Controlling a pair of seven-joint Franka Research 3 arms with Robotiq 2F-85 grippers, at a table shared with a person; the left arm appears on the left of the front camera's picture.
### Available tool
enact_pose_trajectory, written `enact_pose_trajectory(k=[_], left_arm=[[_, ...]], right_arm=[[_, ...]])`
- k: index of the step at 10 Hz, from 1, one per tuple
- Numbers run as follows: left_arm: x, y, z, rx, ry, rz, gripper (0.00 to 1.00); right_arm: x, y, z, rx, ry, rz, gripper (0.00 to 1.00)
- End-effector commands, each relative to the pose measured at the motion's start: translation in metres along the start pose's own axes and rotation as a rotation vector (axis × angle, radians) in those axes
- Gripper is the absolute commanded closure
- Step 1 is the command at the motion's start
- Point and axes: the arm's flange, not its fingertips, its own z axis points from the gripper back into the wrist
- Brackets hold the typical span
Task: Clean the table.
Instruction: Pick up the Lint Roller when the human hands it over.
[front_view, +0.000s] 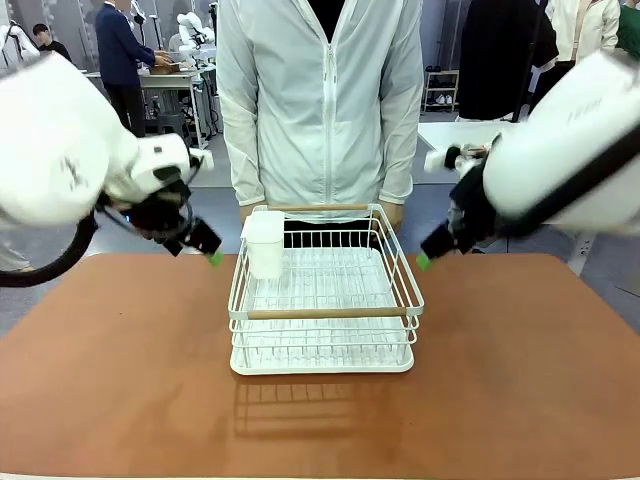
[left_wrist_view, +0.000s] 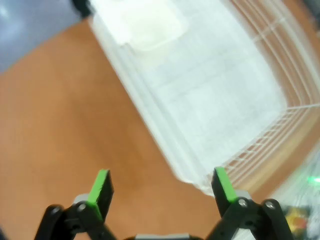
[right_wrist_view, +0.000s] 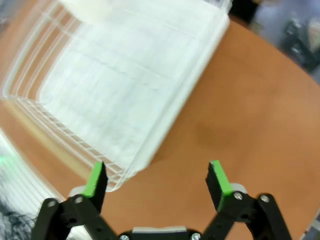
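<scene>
Bright, even light; the rack casts a soft shadow on the table. In both wrist views everything beyond the sharp fingertips is motion-blurred.

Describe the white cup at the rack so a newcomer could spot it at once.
In the middle of the brown table stands a white wire rack. At its far left corner sits the cup: solid white walls, unlike the open wirework around it.

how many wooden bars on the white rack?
2. The near light wooden bar spans the front rim of the white wire rack; the far light wooden bar spans its back rim. None seem hidden.
</scene>
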Motion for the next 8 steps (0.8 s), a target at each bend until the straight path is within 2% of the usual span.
enact_pose_trajectory(k=[1, 2, 3, 4, 5, 6, 7, 8], left_arm=[[0.013, 0.059, 0.075, -0.232, -0.002, 0.238, 0.00], [0.010, 0.082, 0.098, -0.432, 0.014, 0.345, 0.00], [0.004, 0.109, 0.116, -0.648, 0.039, 0.450, 0.00], [-0.011, 0.135, 0.134, -0.808, 0.089, 0.498, 0.00], [-0.024, 0.157, 0.146, -0.851, 0.078, 0.555, 0.00], [-0.037, 0.178, 0.159, -0.886, 0.021, 0.602, 0.00], [-0.051, 0.196, 0.173, -0.911, -0.029, 0.641, 0.00], [-0.067, 0.217, 0.189, -0.913, -0.019, 0.727, 0.00]], right_arm=[[0.017, -0.063, 0.065, 0.298, 0.087, -0.184, 0.00], [0.016, -0.078, 0.081, 0.490, 0.066, -0.246, 0.00], [0.012, -0.096, 0.093, 0.594, 0.036, -0.303, 0.00], [0.004, -0.120, 0.106, 0.714, 0.024, -0.363, 0.00], [-0.007, -0.144, 0.116, 0.784, 0.017, -0.394, 0.00], [-0.019, -0.167, 0.128, 0.815, -0.017, -0.436, 0.00], [-0.035, -0.191, 0.142, 0.806, -0.061, -0.476, 0.00], [-0.054, -0.224, 0.155, 0.804, -0.096, -0.551, 0.00]])
